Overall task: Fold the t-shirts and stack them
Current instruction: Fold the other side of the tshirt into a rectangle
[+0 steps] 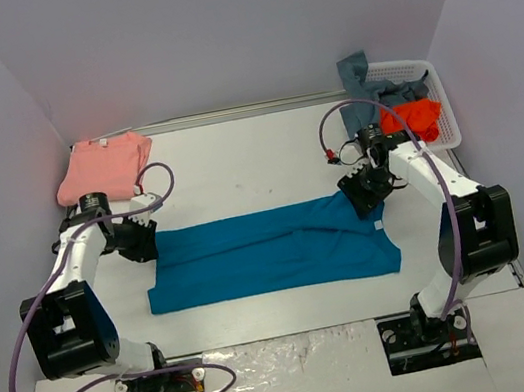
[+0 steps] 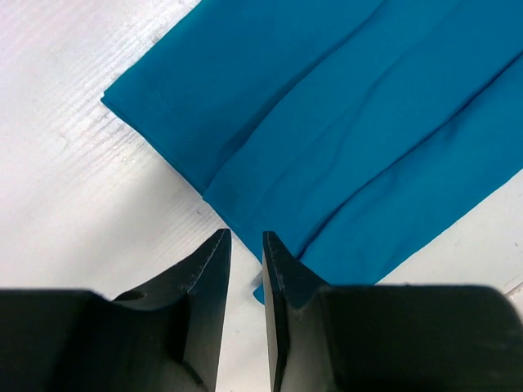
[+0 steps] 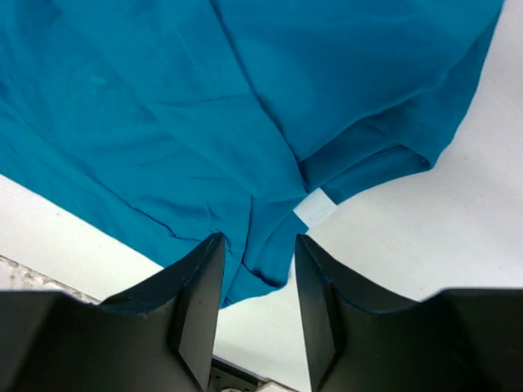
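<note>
A teal-blue t-shirt (image 1: 272,250) lies folded into a long band across the middle of the table. My left gripper (image 1: 143,242) sits at the band's left end. In the left wrist view its jaws (image 2: 245,237) stand slightly apart over bare table, with nothing between them, and the teal cloth (image 2: 343,122) lies just beyond the tips. My right gripper (image 1: 363,193) hovers at the band's right end. Its jaws (image 3: 257,238) are open over a loose corner of the teal cloth (image 3: 204,106), near a white label (image 3: 315,207). A salmon-pink t-shirt (image 1: 105,168) lies folded at the back left.
A white lattice basket (image 1: 443,118) stands at the back right. It holds a bright orange shirt (image 1: 413,117), and a grey-blue one (image 1: 369,81) hangs over its rim. Purple walls close in the white table (image 1: 235,160) on three sides.
</note>
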Controlling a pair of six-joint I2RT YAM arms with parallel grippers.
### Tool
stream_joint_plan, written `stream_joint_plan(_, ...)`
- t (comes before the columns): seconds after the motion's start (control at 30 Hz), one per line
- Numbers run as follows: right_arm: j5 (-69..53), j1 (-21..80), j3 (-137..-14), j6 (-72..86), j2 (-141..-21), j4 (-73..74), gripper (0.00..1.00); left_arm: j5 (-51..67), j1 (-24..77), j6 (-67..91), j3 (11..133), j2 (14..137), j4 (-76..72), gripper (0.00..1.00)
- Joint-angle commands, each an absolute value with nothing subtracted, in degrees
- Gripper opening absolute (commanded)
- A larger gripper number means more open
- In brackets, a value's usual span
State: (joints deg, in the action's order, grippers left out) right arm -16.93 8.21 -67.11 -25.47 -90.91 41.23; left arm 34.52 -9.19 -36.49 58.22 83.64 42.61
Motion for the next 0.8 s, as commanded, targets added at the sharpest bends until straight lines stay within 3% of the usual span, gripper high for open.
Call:
stream_joint_plan(0.0, -16.44, 8.96, -68.64, -26.37, -91.23, 44.82, 0.40, 36.39, -9.67, -39.02, 59.06, 80.77, 43.85, 0.22)
stream_joint_plan(0.2, -17.13, 9.05, -71.62, -26.89, -93.24, 45.00, 0.41, 36.12, -9.67, -37.89, 60.64, 81.03, 44.03, 0.22)
stream_joint_plan(0.77, -26.80, 9.49, -78.75, -29.97, -109.50, 44.21, 0.33, 38.06, -9.67, -33.31, 61.44, 81.65, 42.19, 0.23)
